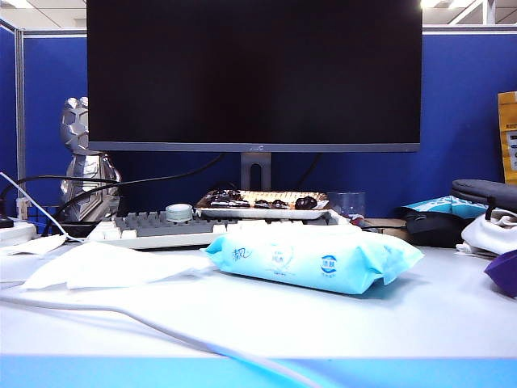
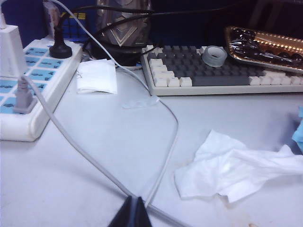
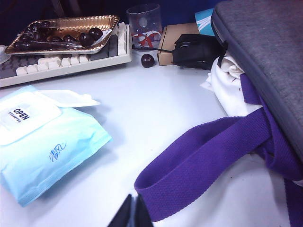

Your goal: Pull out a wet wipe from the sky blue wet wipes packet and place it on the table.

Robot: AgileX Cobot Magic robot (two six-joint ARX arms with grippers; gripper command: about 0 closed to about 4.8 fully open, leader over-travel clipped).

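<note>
The sky blue wet wipes packet [image 1: 315,257] lies flat in the middle of the table [image 1: 323,323], its whitish "OPEN" flap [image 3: 26,118] on top, and another white sheet pokes out from under the flap [image 3: 71,98]. A crumpled white wet wipe [image 1: 105,265] lies on the table to the packet's left, and shows in the left wrist view [image 2: 236,168]. My left gripper [image 2: 134,201] is shut and empty, above a grey cable and short of the wipe. My right gripper [image 3: 133,199] is shut and empty, beside a purple strap. Neither gripper shows in the exterior view.
A grey cable [image 2: 104,168] loops across the left side from a power strip [image 2: 28,85]. A keyboard [image 1: 161,228], a tape roll [image 1: 179,212], a foil tray of dark fruit [image 3: 66,30], a monitor and a figurine stand behind. A grey bag [image 3: 270,61] with its purple strap [image 3: 203,156] fills the right.
</note>
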